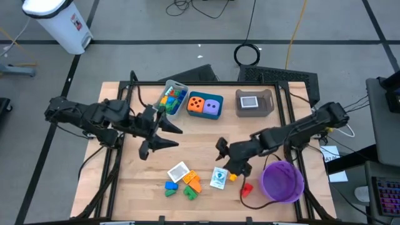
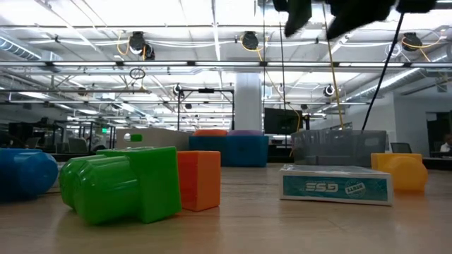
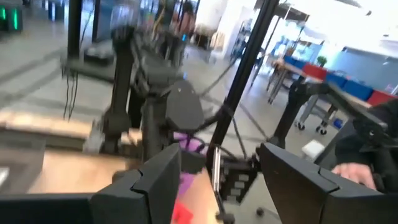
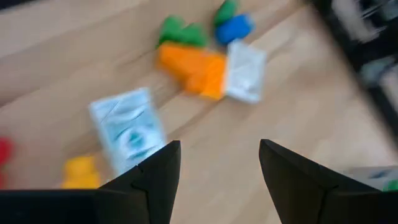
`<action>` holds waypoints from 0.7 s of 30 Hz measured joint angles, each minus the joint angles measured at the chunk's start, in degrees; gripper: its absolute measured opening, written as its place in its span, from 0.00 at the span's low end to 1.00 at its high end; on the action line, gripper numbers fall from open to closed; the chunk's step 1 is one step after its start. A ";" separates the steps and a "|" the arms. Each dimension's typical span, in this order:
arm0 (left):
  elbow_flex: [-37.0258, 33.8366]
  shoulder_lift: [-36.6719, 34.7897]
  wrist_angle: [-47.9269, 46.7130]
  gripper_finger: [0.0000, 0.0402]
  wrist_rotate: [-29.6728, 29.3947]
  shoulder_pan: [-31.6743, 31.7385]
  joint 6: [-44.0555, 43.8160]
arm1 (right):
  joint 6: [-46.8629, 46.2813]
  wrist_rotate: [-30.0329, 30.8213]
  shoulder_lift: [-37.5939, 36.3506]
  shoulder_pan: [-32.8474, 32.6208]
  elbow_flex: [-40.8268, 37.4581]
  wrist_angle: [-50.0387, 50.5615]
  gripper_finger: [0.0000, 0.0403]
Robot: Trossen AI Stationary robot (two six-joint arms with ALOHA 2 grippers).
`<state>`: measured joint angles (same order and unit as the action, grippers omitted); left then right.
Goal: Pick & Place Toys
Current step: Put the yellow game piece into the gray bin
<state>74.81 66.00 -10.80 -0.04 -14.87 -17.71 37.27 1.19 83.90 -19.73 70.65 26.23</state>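
Note:
The toys lie in a loose group near the table's front edge: a white card (image 1: 179, 170), blue (image 1: 170, 185), green (image 1: 189, 194) and orange (image 1: 192, 181) bricks, a teal-printed card pack (image 1: 219, 177), a yellow brick (image 1: 232, 177) and a red brick (image 1: 247, 187). My right gripper (image 1: 226, 159) hangs open well above and behind the card pack (image 4: 127, 134), slanting down, with nothing between its fingers (image 4: 155, 174). Over the table's left middle, my left gripper (image 1: 178, 137) points level toward the right and is open and empty (image 3: 219, 174).
A purple bowl (image 1: 282, 181) stands at the front right, close to my right arm. Along the far edge are a grey tray of bricks (image 1: 172, 99), a blue tray holding an orange and a purple die (image 1: 205, 106), and another grey tray (image 1: 255, 103). Bare wood lies between the arms.

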 joint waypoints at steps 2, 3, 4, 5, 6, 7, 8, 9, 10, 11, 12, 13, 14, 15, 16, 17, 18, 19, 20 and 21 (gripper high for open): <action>-0.01 0.10 -2.71 0.57 0.01 0.00 -1.69 | -0.46 -1.89 1.20 0.00 0.00 2.87 0.52; -0.02 0.20 -3.98 0.57 0.01 -0.03 -2.59 | -0.60 -2.87 1.67 0.11 0.00 3.84 0.52; -0.03 0.26 -5.19 0.57 0.01 -0.14 -3.42 | -0.53 -4.09 2.11 0.15 0.00 4.68 0.52; -0.04 0.26 -6.01 0.57 0.01 -0.24 -4.18 | 0.11 -5.54 2.32 0.20 0.01 5.89 0.52; -0.03 0.29 -6.63 0.57 0.00 -0.27 -4.87 | 0.88 -7.32 2.51 0.20 0.00 7.42 0.52; -0.02 0.57 -7.02 0.57 -0.01 -0.26 -5.35 | 1.25 -9.18 2.90 0.22 0.00 8.79 0.52; -0.02 0.79 -7.27 0.57 -0.03 -0.26 -5.41 | 1.30 -10.96 3.42 0.52 0.00 9.44 0.52; -0.02 1.03 -7.48 0.57 -0.02 -0.26 -5.36 | 1.19 -12.36 4.05 0.72 0.02 10.20 0.52; -0.05 1.30 -7.59 0.57 -0.01 -0.26 -5.32 | 1.15 -13.56 4.50 0.87 0.01 11.38 0.52; -0.07 1.46 -7.55 0.57 -0.02 -0.26 -5.33 | 1.20 -14.63 5.05 0.94 -0.01 12.72 0.52; -0.07 1.53 -7.51 0.57 -0.02 -0.26 -5.36 | 1.35 -15.35 5.65 1.08 -0.02 13.26 0.52; -0.07 1.51 -7.39 0.57 -0.03 -0.23 -5.36 | 1.60 -16.07 6.27 1.32 -0.02 13.05 0.52; -0.07 1.49 -7.33 0.57 -0.03 -0.15 -5.34 | 2.21 -16.52 7.03 1.38 0.02 13.06 0.52; -0.07 1.49 -7.35 0.57 -0.07 -0.15 -5.28 | 2.71 -16.45 7.73 1.38 0.02 13.43 0.52; -0.07 1.51 -7.39 0.57 -0.34 -0.15 -5.21 | 3.07 -16.44 8.53 1.36 0.00 13.86 0.52; -0.07 1.53 -7.46 0.57 -0.51 -0.15 -5.15 | 3.74 -16.44 9.39 1.36 0.00 13.93 0.52; -0.07 1.53 -7.48 0.57 -0.76 -0.15 -5.12 | 4.43 -16.42 10.29 1.36 0.00 13.82 0.52; -0.07 1.53 -7.46 0.57 -1.19 -0.15 -5.10 | 5.21 -16.42 11.14 1.36 0.00 13.97 0.52; -0.07 1.52 -7.46 0.57 -1.57 -0.14 -5.07 | 6.08 -16.37 11.89 1.36 0.00 14.31 0.52; -0.07 1.51 -7.49 0.57 -1.76 -0.13 -4.97 | 6.79 -16.35 12.63 1.36 -0.02 14.51 0.52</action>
<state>74.74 67.51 -18.29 -1.81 -15.00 -22.68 44.06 -15.16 96.53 -18.37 70.63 40.74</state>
